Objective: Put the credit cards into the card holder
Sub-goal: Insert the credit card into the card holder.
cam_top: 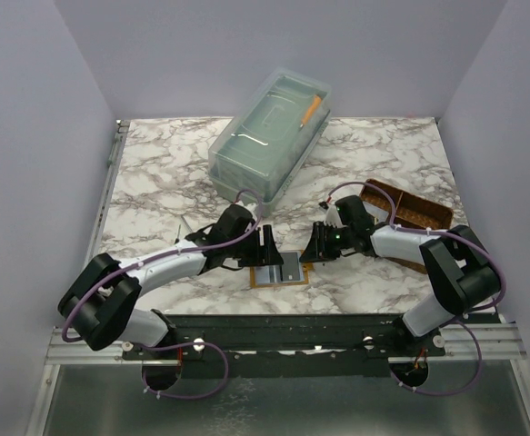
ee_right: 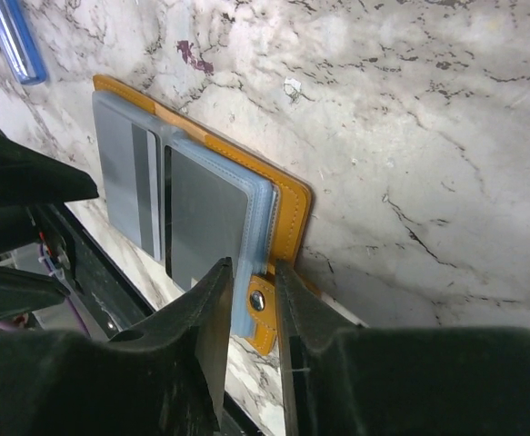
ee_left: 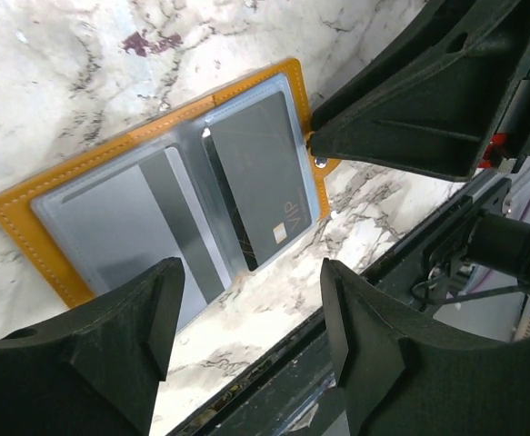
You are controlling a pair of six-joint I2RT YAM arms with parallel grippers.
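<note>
Table, top view: white marble-patterned table (cam_top: 155, 182), with both arms reaching in toward its near middle.
Card holder, top view: the card holder (cam_top: 281, 271) lies open and flat close to the table's near edge, between the two grippers.
Left gripper, top view: the left gripper (cam_top: 268, 249) is at the holder's far left side.
Right gripper, top view: the right gripper (cam_top: 313, 246) is at the holder's right edge. From up here I can't read its jaws.
Other things, top view: a clear lidded box (cam_top: 269, 136) stands at the far middle with an orange stick-like thing (cam_top: 310, 109) on its lid. A brown woven tray (cam_top: 416, 205) sits at the right, beside the right arm.
Left gripper, left wrist view: I see its fingers (ee_left: 146, 313) spread wide over one long edge of the holder, with nothing pinched.
Cards, left wrist view: a dark VIP card (ee_left: 255, 191) sits in one clear sleeve and a grey card (ee_left: 110, 227) with a dark stripe sits in the other. Both lie inside the orange-edged holder (ee_left: 28, 204).
Right gripper, left wrist view: its tip meets the holder at the snap tab.
Right gripper, right wrist view: the jaws stand only a little apart, with the snap tab (ee_right: 258, 301) and a sleeve corner between them. I can't tell whether they pinch.
Cards, right wrist view: both cards lie sleeved, side by side.
</note>
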